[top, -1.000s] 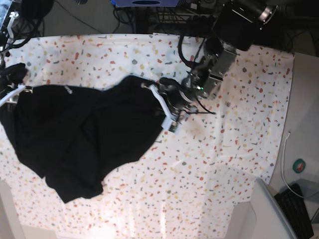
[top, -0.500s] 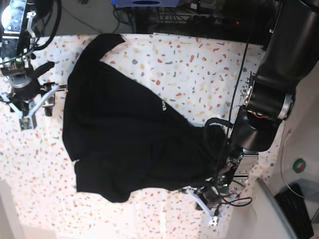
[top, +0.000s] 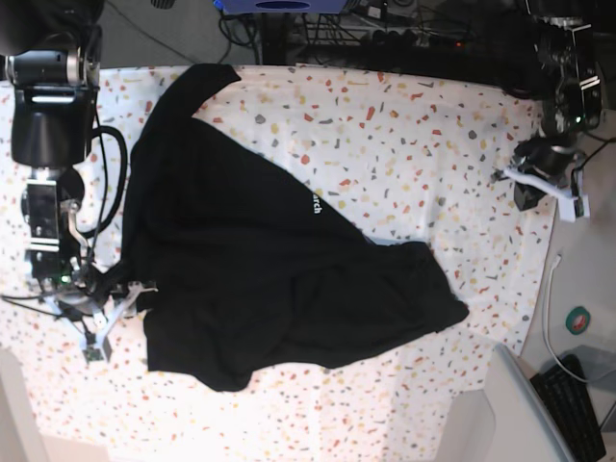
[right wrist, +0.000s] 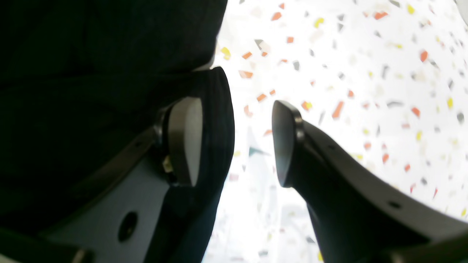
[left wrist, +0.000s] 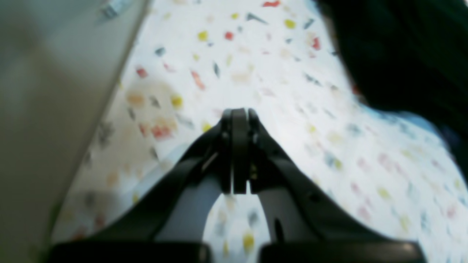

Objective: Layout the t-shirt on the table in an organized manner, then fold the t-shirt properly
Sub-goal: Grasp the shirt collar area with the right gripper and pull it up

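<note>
The black t-shirt (top: pixel 250 260) lies spread on the flecked table (top: pixel 433 144), running from the far left corner to a point at the right, with its small white logo (top: pixel 316 205) facing up. My right gripper (top: pixel 106 313) is at the shirt's lower left edge. In the right wrist view this gripper (right wrist: pixel 236 140) is open, and a dark hem of the t-shirt (right wrist: pixel 219 109) lies by its left finger. My left gripper (top: pixel 547 192) is at the table's right edge, apart from the shirt. In the left wrist view it (left wrist: pixel 236 113) is shut and empty, with the t-shirt (left wrist: pixel 402 54) at the upper right.
A plain grey surface (left wrist: pixel 36 109) borders the table beside my left gripper. A grey panel (top: pixel 520 404), a keyboard (top: pixel 577 409), a white cable (top: pixel 551 308) and a teal round object (top: pixel 577 320) lie off the table's right side. Cables and equipment (top: pixel 318 29) line the far edge.
My left gripper let go of the shirt's right corner and moved up to the table's right edge. My right gripper moved down to the shirt's lower left edge. The shirt's right corner now lies flat.
</note>
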Controlling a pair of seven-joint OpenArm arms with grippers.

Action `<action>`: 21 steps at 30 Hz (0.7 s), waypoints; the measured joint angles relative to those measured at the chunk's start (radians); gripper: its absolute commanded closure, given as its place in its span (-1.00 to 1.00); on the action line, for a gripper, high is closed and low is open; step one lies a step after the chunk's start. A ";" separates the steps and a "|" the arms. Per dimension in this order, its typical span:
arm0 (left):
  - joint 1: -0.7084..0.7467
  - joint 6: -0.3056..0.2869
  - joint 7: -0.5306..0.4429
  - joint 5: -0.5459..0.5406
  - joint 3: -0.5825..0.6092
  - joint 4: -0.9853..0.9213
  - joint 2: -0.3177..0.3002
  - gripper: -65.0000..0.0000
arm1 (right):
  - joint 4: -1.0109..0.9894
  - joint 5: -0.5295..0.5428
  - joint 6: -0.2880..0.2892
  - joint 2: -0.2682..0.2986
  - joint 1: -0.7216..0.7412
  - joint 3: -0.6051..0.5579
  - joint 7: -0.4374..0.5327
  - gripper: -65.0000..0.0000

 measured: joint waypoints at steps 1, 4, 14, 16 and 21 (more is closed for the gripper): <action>0.041 0.008 -0.005 -0.008 -0.040 0.009 0.003 1.00 | -0.032 0.002 -0.003 -0.001 0.014 -0.015 0.029 0.12; 0.130 0.036 0.000 0.013 -0.169 0.010 0.022 1.00 | -0.184 0.005 -0.003 -0.005 0.063 -0.036 0.125 0.12; 0.172 0.027 0.000 0.008 -0.262 0.012 0.073 1.00 | -0.514 0.000 -0.008 -0.002 0.159 -0.038 0.257 0.15; 0.172 0.027 0.000 0.007 -0.262 0.012 0.071 1.00 | -0.519 0.000 -0.007 -0.009 0.150 -0.038 0.269 0.18; 0.161 0.010 0.000 0.007 -0.261 0.012 0.072 1.00 | -0.508 0.009 -0.007 -0.006 0.106 -0.038 0.360 1.00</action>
